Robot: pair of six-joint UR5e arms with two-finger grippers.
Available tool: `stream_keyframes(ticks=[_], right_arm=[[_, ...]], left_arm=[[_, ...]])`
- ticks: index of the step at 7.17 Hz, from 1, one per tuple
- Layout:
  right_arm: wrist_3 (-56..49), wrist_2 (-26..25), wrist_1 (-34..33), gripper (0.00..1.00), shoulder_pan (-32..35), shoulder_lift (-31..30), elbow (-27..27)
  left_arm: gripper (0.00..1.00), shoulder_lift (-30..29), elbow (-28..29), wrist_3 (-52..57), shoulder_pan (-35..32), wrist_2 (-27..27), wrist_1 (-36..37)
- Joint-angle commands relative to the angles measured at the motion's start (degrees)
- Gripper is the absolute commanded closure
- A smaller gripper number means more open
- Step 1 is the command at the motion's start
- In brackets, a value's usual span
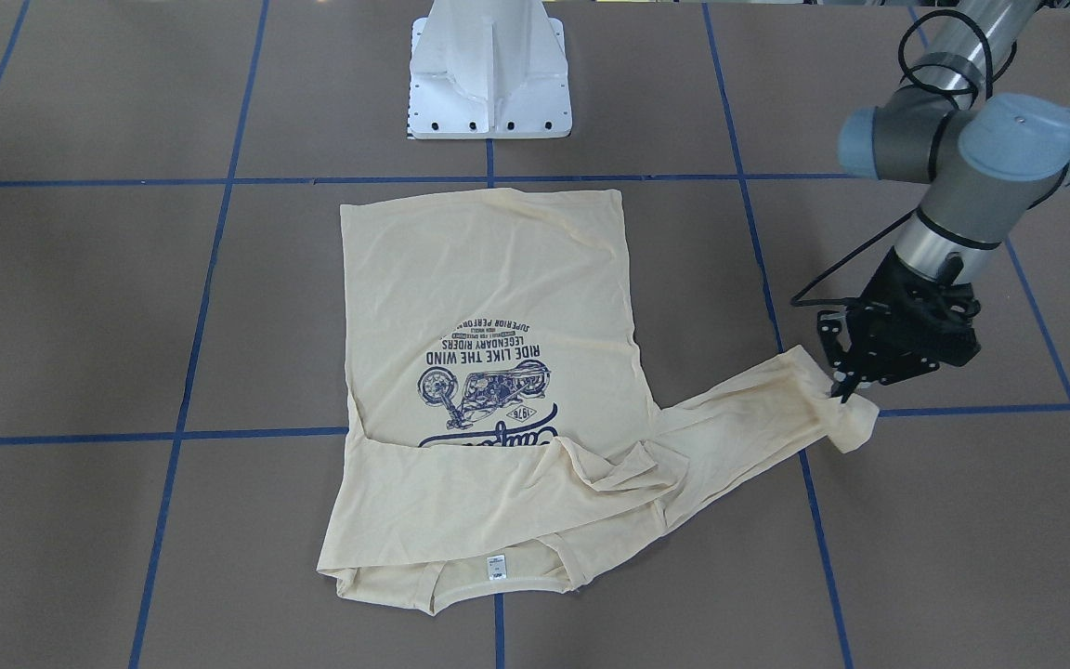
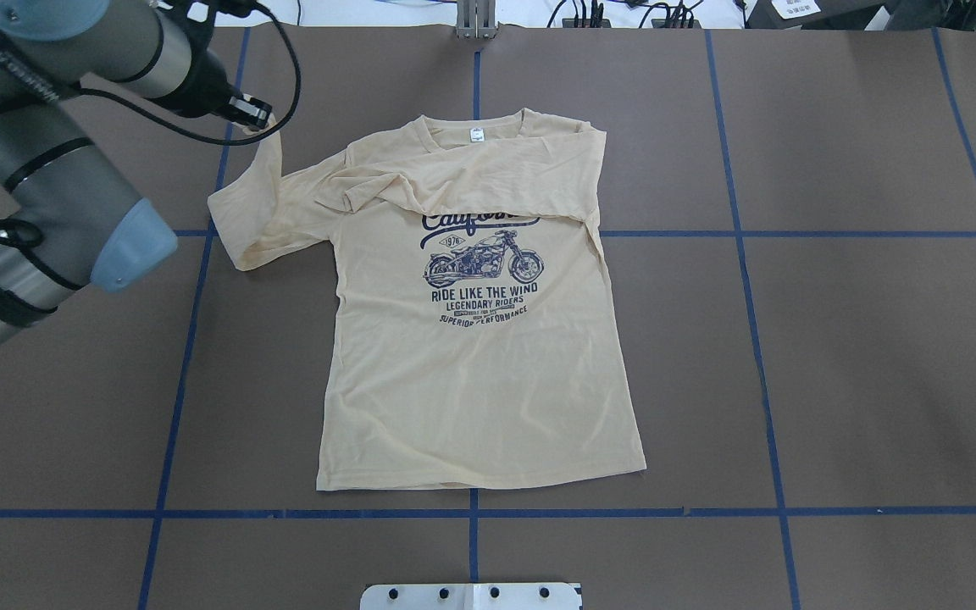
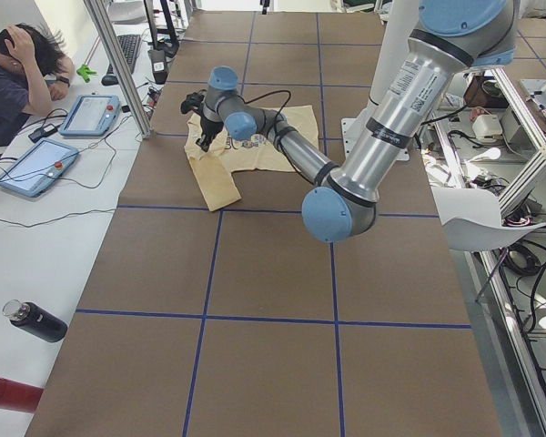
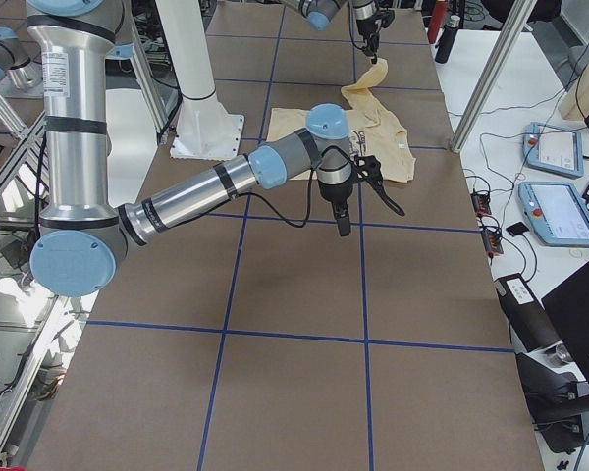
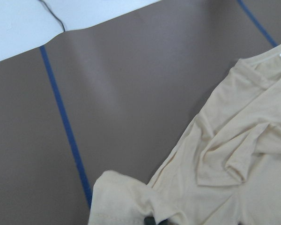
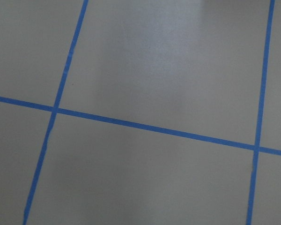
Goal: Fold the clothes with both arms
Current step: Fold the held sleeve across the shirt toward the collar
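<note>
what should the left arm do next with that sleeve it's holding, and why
Probably carry the sleeve inward over the chest of the T-shirt and lay it down: the left pincer is shut on its raised cuff, while the other sleeve already lies folded across the chest.

A cream-yellow T-shirt is laid flat, print up, at the middle of the table, with its collar turned toward the far edge and its hem toward the near edge. One sleeve is folded across the chest, over the top of the print. The other sleeve is drawn out toward the far left corner, where its cuff is pinched by the left gripper.
</note>
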Motion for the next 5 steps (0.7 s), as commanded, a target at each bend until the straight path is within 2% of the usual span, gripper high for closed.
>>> stream_keyframes(ticks=[1,3,4,5], right_arm=[[-11.33,8.49,-0.58,0.0,6.66,-1.41,-6.36],[-17.01,8.36,-0.5,0.0,9.66,-5.61,-7.01],[-17.28,8.27,-0.24,0.0,10.37,-6.68,-6.92],[-17.28,8.27,-0.06,0.0,10.46,-6.95,-7.18]], left_arm=[[1.0,-14.22,6.84,-5.46,3.14,0.24,7.93],[1.0,-28.63,22.02,-11.36,7.44,0.86,7.94],[1.0,-33.58,28.72,-14.78,10.42,2.95,7.51],[1.0,-35.71,31.83,-16.64,12.28,6.63,7.33]])
